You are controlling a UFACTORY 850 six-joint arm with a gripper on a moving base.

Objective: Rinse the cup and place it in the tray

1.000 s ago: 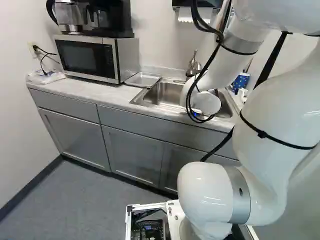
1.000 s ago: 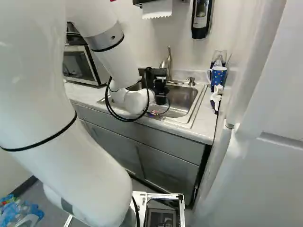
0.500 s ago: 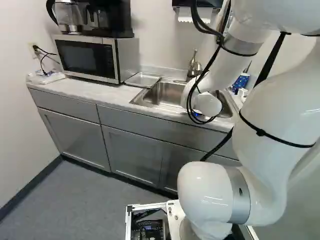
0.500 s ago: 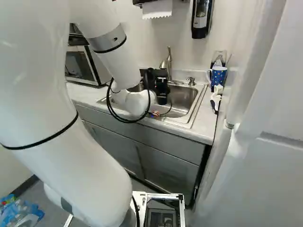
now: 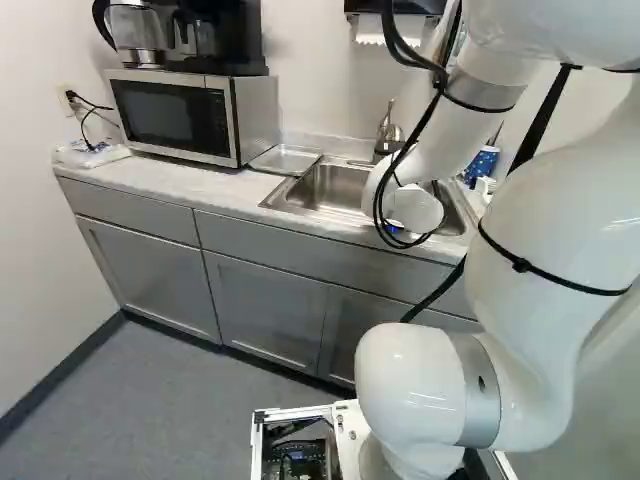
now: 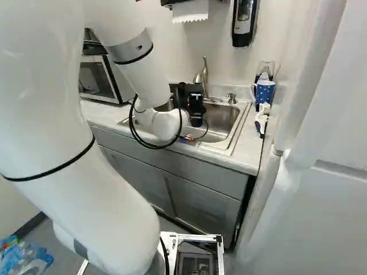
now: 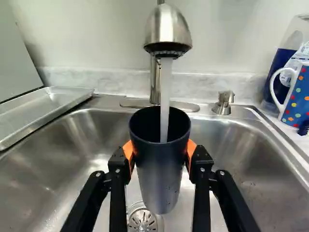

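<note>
The white arm (image 5: 540, 210) reached from the base over the counter (image 5: 200, 185), and its gripper (image 7: 160, 151) was above the sink (image 7: 87, 140). In the wrist view the two fingers stood apart by just the width of the dark cup (image 7: 159, 176), and the orange pads (image 7: 191, 149) pressed it from two opposite sides, so the cup was truly held. It hung with its mouth up, near the drain (image 7: 143, 220) but above it. A stream of water (image 7: 165, 94) fell from the tap (image 7: 168, 34) directly into the mouth. How full the cup was, I could not tell.

In my judgement, the rinsing was the step in hand, and the placing was not yet done. The next move seemed to call for tipping the cup so the water went out into the sink, with the grip kept firm, because wet walls could slip. After this the cup had to come away from under the tap without knocking its head, which was near above the mouth.

Farther on, the metal tray (image 5: 287, 160) lay beside the sink, next to the microwave (image 5: 170, 115), and nothing was on it. The dotted mug (image 7: 295, 99) stood across the sink from the tray, out of that path.
</note>
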